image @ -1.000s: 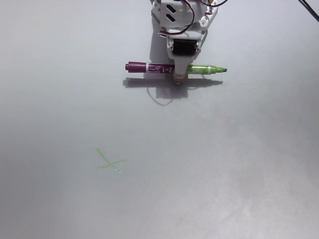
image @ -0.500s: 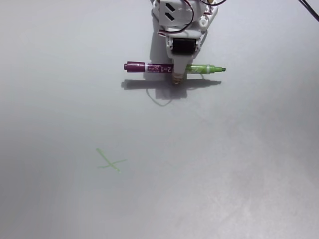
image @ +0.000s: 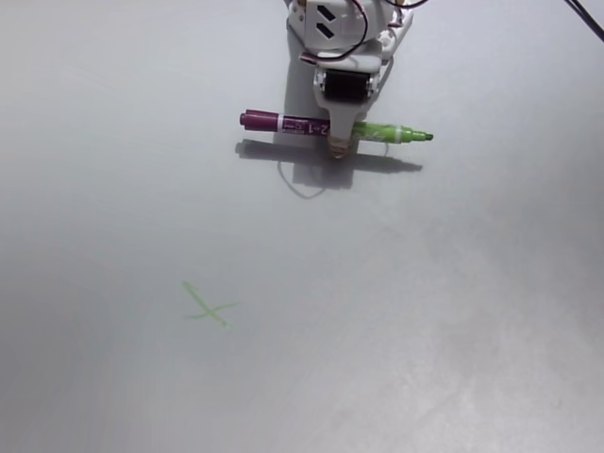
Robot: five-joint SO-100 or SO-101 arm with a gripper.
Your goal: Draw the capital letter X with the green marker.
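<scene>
In the fixed view, one white gripper (image: pixel 338 143) appears closed around the middle of one green marker (image: pixel 332 127), held level, purple half left, green tip right, while one faint green X (image: pixel 210 306) lies well below-left of it.

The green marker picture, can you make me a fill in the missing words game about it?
1. The gripper is closed around the middle of the green marker, whose other half is dark ______.
2. The marker lies sideways with its green tip pointing to the ______ of the fixed view.
3. The faint green cross on the table looks like the letter ______.
4. The cross sits lower in the picture and to the ______ of the marker.

Missing words: purple, right, X, left
</scene>
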